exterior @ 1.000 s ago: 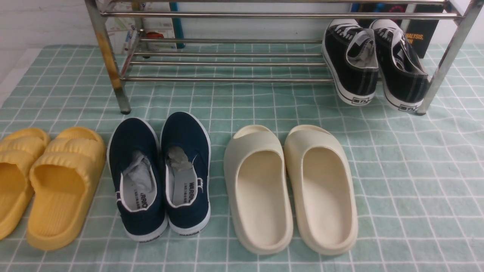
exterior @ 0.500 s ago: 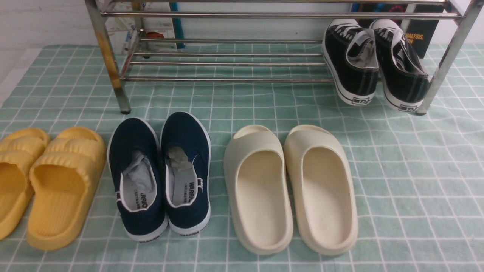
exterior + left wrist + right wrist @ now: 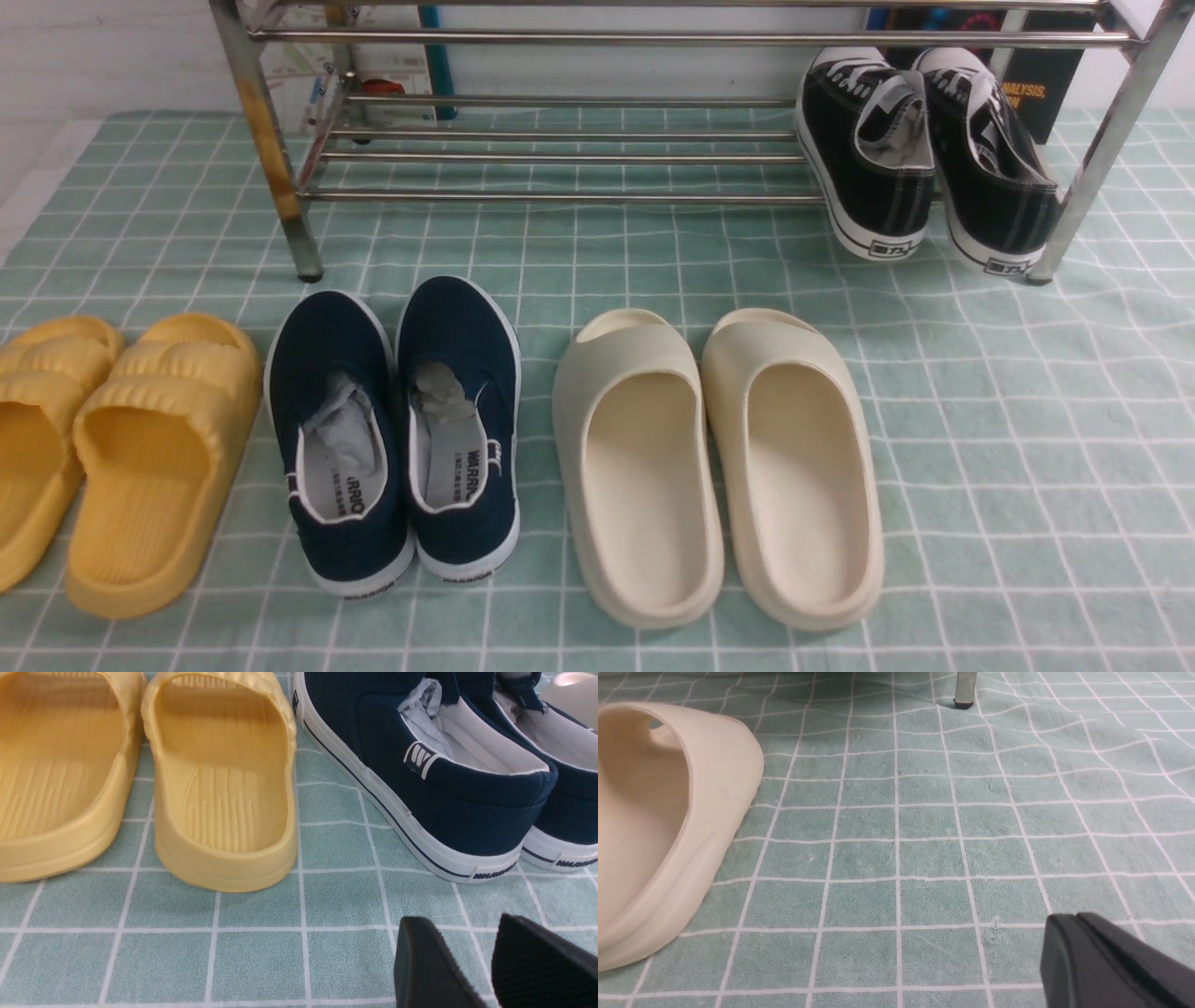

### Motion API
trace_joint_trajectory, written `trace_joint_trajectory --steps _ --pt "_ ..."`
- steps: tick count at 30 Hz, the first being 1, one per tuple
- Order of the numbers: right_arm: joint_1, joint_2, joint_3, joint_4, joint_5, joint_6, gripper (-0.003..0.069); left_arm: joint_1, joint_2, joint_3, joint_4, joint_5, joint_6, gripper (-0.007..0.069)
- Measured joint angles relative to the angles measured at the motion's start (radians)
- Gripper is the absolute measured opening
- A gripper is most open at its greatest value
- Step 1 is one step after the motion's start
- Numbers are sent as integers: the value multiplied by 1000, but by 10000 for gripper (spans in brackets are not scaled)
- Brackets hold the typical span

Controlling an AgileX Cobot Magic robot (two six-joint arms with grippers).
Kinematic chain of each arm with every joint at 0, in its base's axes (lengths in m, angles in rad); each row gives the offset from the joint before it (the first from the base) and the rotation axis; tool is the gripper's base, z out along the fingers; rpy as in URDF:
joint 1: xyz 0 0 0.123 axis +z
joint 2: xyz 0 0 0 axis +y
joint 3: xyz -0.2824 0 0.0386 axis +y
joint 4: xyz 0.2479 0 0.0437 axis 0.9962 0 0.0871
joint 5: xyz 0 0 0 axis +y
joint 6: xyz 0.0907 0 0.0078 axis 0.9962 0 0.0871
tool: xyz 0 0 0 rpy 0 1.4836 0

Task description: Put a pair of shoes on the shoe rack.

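A: Had anything shifted? The black sneakers (image 3: pixel 924 154) sat unmoved on the shoe rack (image 3: pixel 560 196), lower shelf, right end.
B: Nothing. Right gripper (image 3: pixel 1083 942) was closed and empty, left gripper (image 3: pixel 472 956) parted, empty. It looked finished.

We saw bright, even overhead light with soft short shadows; glare streaked the shoe rack (image 3: pixel 560 39) tubes, and the wrist views blurred slightly at their near edges.
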Motion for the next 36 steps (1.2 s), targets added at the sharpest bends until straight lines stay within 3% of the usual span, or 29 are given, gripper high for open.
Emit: trace_joint_trajectory --steps 36 --pt "0 0 0 -3 0 0 27 0 0 0 0 0 0 237"
